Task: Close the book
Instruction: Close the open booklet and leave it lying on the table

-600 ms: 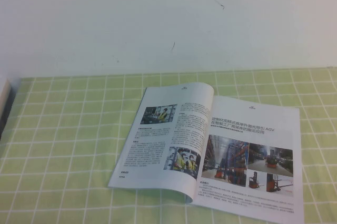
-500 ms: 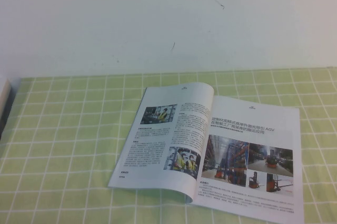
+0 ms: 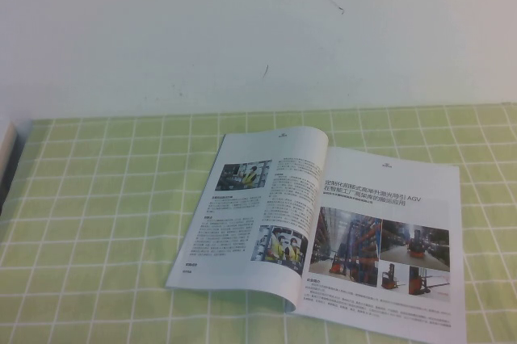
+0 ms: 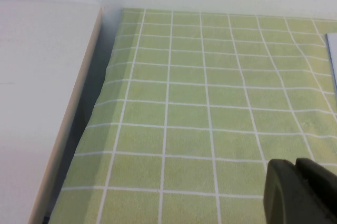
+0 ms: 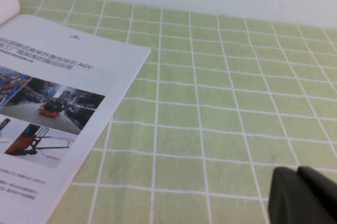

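An open magazine-like book (image 3: 323, 227) lies flat on the green checked cloth, slightly right of centre in the high view. Its left page curls up near the spine; both pages show text and photos, with forklifts on the right page. No arm shows in the high view. In the right wrist view the book's right page (image 5: 50, 108) lies off to one side of my right gripper (image 5: 297, 174), which is shut, holds nothing and hovers over bare cloth. My left gripper (image 4: 296, 165) is shut too, over cloth far from the book; only a sliver of the book's edge (image 4: 331, 56) shows there.
The green checked tablecloth (image 3: 97, 199) covers the table up to a white wall (image 3: 242, 29) behind. At the table's left edge stands a pale board or panel (image 4: 42, 103), with a dark gap between it and the cloth.
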